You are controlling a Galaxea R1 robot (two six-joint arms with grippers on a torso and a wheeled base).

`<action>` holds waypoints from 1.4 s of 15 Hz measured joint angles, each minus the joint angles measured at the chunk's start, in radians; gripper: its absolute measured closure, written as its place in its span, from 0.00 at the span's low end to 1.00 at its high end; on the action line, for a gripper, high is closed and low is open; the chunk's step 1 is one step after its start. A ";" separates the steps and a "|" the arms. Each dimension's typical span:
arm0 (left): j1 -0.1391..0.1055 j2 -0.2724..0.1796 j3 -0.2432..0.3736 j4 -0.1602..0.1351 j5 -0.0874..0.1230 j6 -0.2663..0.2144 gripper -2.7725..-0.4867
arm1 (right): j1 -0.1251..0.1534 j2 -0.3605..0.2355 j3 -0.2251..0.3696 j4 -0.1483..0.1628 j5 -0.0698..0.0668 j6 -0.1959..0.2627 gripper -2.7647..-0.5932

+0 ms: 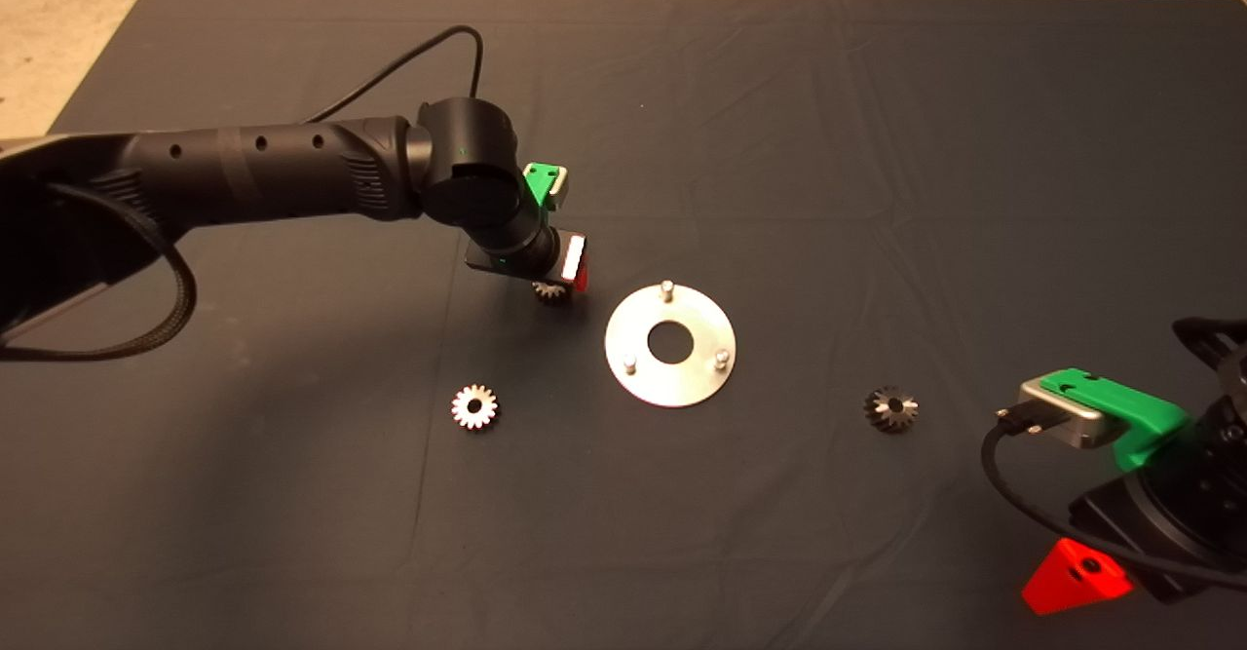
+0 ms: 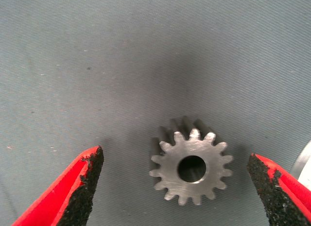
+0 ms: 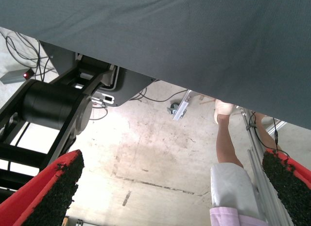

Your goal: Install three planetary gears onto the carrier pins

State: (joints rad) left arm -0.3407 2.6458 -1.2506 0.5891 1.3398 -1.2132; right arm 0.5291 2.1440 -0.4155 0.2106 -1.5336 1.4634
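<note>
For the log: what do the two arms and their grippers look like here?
Both arms are black. The left arm is a ribbed tube with small holes, a round joint and black cables, one braided. The left gripper has a green mount and red fingers with rough black pads. The right gripper shows a green bracket, a silver camera block with a black cable, and a red triangular finger.

A matt woven cloth mat [image 1: 877, 143] is seen; gears [image 2: 191, 166] are dull brushed metal, the disc [image 1: 670, 369] polished metal, pads [image 2: 87, 187] rough, gritty.
</note>
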 joint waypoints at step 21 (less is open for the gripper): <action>0.017 0.004 0.000 0.001 -0.005 0.002 0.49 | 0.000 0.000 0.000 0.000 0.000 0.000 0.02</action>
State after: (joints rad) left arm -0.3240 2.6503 -1.2506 0.5898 1.3345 -1.2109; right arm 0.5291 2.1440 -0.4155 0.2106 -1.5336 1.4634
